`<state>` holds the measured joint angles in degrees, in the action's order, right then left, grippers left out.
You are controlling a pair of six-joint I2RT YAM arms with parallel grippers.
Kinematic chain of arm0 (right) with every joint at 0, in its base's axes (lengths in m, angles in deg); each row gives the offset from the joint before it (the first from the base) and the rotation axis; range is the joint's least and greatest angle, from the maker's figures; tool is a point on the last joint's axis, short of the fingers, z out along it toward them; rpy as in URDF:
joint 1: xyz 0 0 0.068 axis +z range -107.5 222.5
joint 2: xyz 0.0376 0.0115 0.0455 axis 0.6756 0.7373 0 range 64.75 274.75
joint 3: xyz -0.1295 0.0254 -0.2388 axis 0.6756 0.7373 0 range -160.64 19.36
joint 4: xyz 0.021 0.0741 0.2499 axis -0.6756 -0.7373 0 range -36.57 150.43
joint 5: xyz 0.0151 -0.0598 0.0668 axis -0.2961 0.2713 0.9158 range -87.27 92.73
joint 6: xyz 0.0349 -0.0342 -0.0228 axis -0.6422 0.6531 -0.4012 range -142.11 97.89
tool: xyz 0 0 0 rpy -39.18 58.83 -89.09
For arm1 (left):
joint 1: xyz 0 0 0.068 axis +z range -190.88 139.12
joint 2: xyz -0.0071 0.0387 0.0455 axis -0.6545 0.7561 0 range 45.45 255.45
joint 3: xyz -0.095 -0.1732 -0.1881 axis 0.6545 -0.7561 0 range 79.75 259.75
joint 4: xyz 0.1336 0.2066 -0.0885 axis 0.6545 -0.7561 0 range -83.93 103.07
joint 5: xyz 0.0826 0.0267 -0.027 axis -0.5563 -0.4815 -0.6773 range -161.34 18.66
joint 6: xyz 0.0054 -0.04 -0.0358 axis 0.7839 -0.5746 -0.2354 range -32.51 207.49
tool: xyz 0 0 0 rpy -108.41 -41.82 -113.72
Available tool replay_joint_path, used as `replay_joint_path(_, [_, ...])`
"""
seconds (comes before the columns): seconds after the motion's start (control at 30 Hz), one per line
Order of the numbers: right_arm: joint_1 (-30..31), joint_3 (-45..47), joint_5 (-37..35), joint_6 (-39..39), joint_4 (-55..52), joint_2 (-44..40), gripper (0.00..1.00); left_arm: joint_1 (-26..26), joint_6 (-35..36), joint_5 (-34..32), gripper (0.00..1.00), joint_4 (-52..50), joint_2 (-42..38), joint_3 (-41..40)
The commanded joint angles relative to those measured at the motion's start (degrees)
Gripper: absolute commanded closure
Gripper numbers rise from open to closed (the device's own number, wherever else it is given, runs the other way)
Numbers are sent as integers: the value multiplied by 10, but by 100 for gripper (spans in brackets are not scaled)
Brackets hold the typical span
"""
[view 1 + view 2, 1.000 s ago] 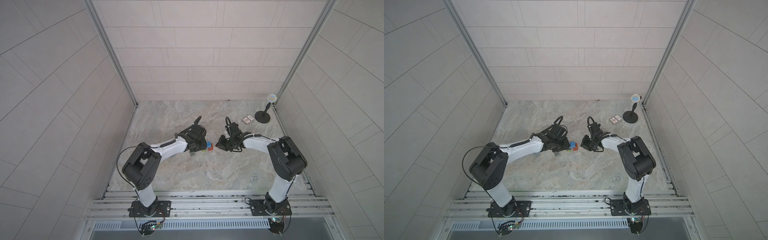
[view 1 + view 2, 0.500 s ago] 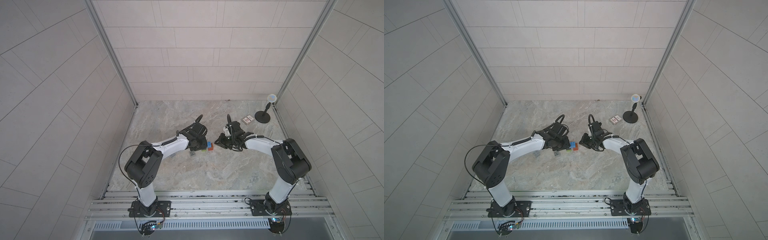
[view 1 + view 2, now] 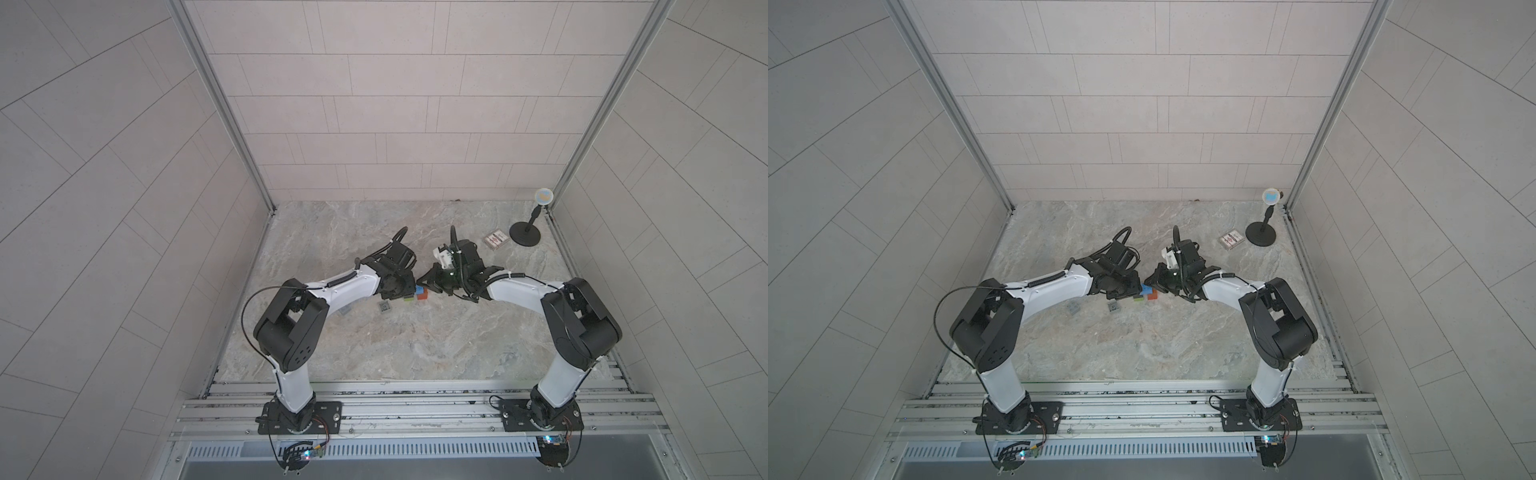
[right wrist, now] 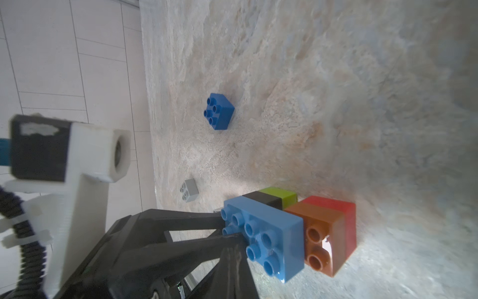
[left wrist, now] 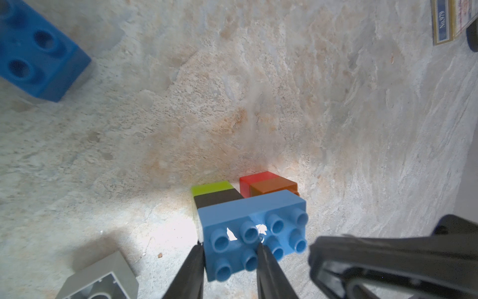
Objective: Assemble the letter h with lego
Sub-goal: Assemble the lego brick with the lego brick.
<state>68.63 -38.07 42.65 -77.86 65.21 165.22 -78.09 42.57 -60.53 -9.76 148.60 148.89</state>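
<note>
Meeting over the middle of a veined, marble-patterned tabletop [image 3: 415,353], beige and grey with rust-coloured blotches up close, inside a booth of pale tiled walls [image 3: 374,104] joined by aluminium posts [image 3: 219,95], with a slotted metal rail [image 3: 415,405] running along the near edge under both arm bases. Clamping the left gripper [image 5: 229,248] on one end of the light blue brick [image 5: 258,212], pressing one finger [image 5: 192,271] against the brick's end and laying another across its studded face. Holding the right gripper [image 4: 232,255], jaws pressed together on nothing, tip-first just beside that same studded face; not showing clearly whether touching it. Showing the letter h [image 3: 420,291] part-built between the two grippers: the light blue brick bridging a black brick [image 5: 217,199] joined to a lime green brick [image 5: 212,187] and, right alongside, an orange brick [image 5: 271,190] joined to a red brick [image 5: 256,180]. Not showing plainly whether resting on the stone or raised off it. Scattering around it a loose blue brick [image 4: 219,111], well apart on bare stone, plus a grey brick [image 3: 1113,306] near the left gripper and a second grey brick [image 3: 1074,307] close under the left arm [image 3: 1050,286]. Catching, toward the far right corner, a flat red-and-white patterned box [image 3: 496,240] just beside a black round-based stand [image 3: 525,237].
</note>
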Motion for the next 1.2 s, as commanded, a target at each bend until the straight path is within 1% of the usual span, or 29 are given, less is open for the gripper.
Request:
replay_joint_path(0.0, [-1,-15,9,-8,-34,28,100,-1,12,-26,65,-86,46,-18])
replay_joint_path(0.1, [-3,-13,8,-15,-28,39,100,-1,11,-25,65,-86,48,-17])
replay_joint_path(0.37, [-15,-10,-8,-16,-59,45,100,-1,6,-17,63,-84,58,-7])
replay_joint_path(0.43, [-19,-3,-5,-23,-45,47,100,-2,4,-12,62,-82,61,-3])
replay_joint_path(0.57, [-32,6,-7,-31,-53,57,100,-2,6,-13,56,-85,63,5])
replay_joint_path(0.67, [-43,14,21,-56,-21,85,100,-2,7,-20,51,-85,59,4])
replay_joint_path(0.77, [-43,19,40,-78,19,102,100,-2,6,-14,50,-77,52,2])
replay_joint_path(0.87, [-43,17,29,-65,6,86,100,-2,6,-14,48,-70,34,-1])
replay_joint_path(0.97, [-41,16,17,-49,-3,59,100,-2,5,-14,43,-60,6,-3])
replay_joint_path(1.07, [-37,14,-6,-24,-14,26,100,-2,7,-11,33,-51,-25,-1])
replay_joint_path(1.17, [-38,12,-19,-3,-17,2,90,-2,10,-8,24,-41,-61,2])
